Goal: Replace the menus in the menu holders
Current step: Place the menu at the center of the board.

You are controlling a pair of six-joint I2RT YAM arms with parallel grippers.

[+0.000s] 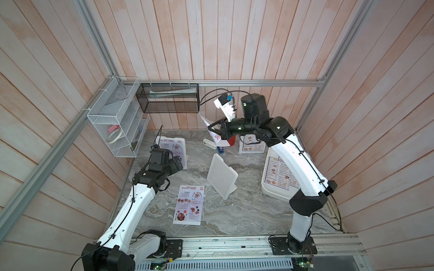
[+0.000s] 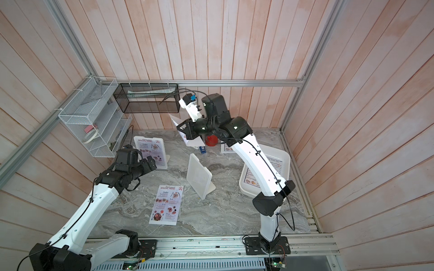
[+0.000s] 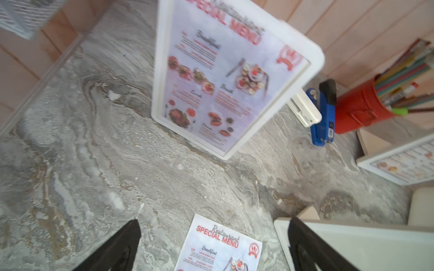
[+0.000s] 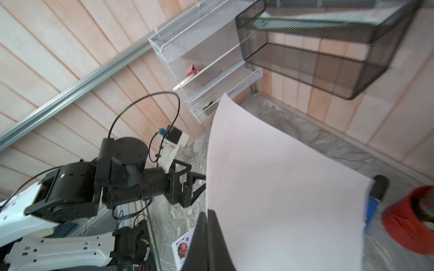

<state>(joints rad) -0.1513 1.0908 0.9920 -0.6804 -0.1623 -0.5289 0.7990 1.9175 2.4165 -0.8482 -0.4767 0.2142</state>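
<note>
The right gripper (image 4: 207, 215) is closed on the edge of a menu (image 4: 281, 187), held high behind the empty holder (image 1: 222, 179), I think so the paper hangs free. The left gripper (image 3: 213, 221) is wide open and empty, left of that holder. A pen cup (image 3: 359, 110) behind the holder may catch the sheet.

Left arm (image 1: 138, 199) bent low to the left of the empty menu holder (image 1: 222, 174), left gripper (image 3: 213, 221) spread wide and holding nothing, right arm (image 1: 303, 169) raised beyond that holder, right gripper (image 4: 206, 213) clamped on a menu sheet (image 4: 281, 199)
</note>
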